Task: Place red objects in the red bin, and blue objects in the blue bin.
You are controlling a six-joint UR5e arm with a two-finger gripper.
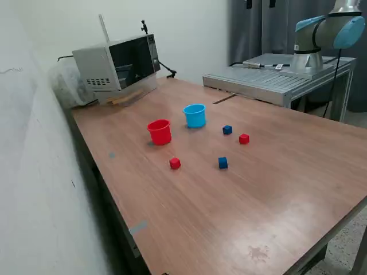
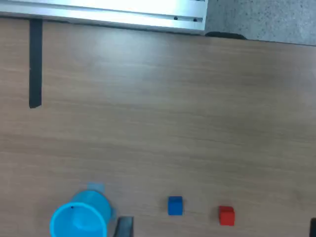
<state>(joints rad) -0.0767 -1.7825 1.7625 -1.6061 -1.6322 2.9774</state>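
1. The red bin (image 1: 159,132) stands upright on the table (image 1: 241,195), furthest to the exterior view's left, rim up so cubes can drop in. It is out of the wrist view, so well apart from the jaws.
2. A red cube (image 1: 175,164) lies loose in front of that cup, near it but not touching, also outside the wrist view.
3. The blue bin (image 1: 195,116) sits upright just beside the red one, apart from it. In the wrist view it (image 2: 81,219) lies close by a dark finger tip (image 2: 124,226) at the frame edge.
4. Two blue cubes follow: one (image 1: 222,162) toward the front of the table, one (image 1: 227,130) close to the jaws in the wrist view (image 2: 175,205).
5. The second red cube (image 1: 244,138) sits beside that blue one, apart from it (image 2: 226,215).
6. The arm (image 1: 321,34) shows only at its base. The jaws seem to hang high over the table holding nothing, and they are spread wide. No cube is sorted yet.
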